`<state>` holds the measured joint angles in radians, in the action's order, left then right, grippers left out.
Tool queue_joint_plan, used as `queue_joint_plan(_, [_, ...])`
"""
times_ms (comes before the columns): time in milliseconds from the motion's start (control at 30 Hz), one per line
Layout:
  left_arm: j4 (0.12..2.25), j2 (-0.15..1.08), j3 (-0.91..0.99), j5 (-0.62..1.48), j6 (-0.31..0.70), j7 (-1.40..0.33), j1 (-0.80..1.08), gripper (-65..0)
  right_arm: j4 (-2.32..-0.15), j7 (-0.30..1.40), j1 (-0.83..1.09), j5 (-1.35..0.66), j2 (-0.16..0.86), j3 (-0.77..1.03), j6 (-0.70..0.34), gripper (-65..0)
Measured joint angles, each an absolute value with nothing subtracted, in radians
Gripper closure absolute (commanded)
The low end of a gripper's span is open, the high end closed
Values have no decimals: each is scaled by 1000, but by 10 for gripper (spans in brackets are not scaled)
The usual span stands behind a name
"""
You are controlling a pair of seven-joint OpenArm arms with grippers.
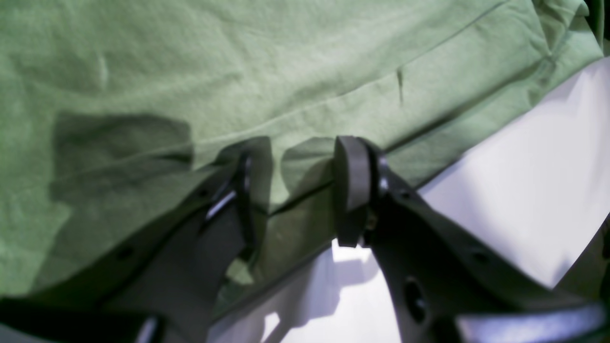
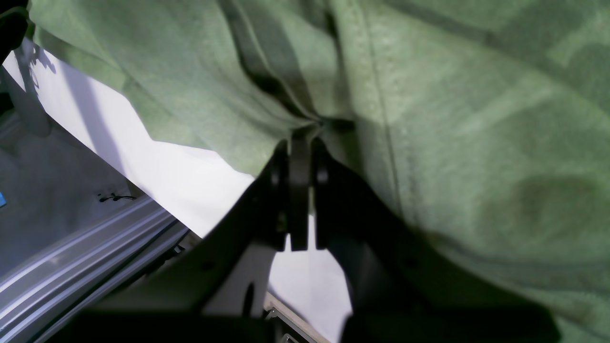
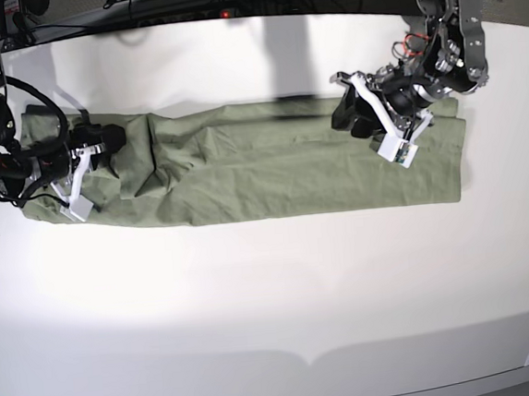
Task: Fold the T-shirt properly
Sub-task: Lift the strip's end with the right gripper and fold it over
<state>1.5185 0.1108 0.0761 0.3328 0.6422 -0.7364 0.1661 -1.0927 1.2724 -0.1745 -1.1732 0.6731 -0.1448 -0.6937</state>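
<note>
Lying in a long, narrow band across the far half of the table point(image 3: 273, 290), the shirt point(image 3: 271, 170) is sage green, wrinkled, and already doubled lengthwise, with its near edge nearly straight and its far edge wavier. Creases bunch toward the end by the right gripper point(image 2: 301, 143), whose jaws are pressed together on a pinch of cloth; folds radiate up from the jaw tips, and a stitched seam runs just beside them on one side. On the other side of those jaws the shirt's edge gives way to bare white tabletop, then the table's rim and a metal rail point(image 2: 86, 257) below.

The left gripper point(image 1: 295, 190) stands with jaws apart, straddling a layered hem edge that passes between them; whether the pads touch the cloth cannot be told. Behind and to one side of these jaws lies bare tabletop. In the base view, wide bare table stretches from the shirt's near edge toward the camera.
</note>
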Motion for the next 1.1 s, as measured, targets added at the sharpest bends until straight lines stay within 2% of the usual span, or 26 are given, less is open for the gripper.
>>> queue_joint_plan(133, [1518,111,76,332,642,-737,166,-219,-1096,1393,-214,-1241,687,-145,-694,0])
queue_joint_plan(300, [1518,111,76,332,642,-737,166,-219,-1135,1393,-265,-1462,748,-146,-694,0])
queue_joint_plan(700, [1518,111,76,332,639,-736,166,-219,-1213,1393,-256,-1463,928,-147,-694,0])
queue_joint_plan(967, [1518,111,77,332,638,-736,166,-219,-1353,1391,-111,-1469,1094,-152,-694,0])
queue_joint_plan(1100, [1518,111,77,332,638,-736,166,-219,-1406,1402,-42,-1468,1137,-151,-694,0])
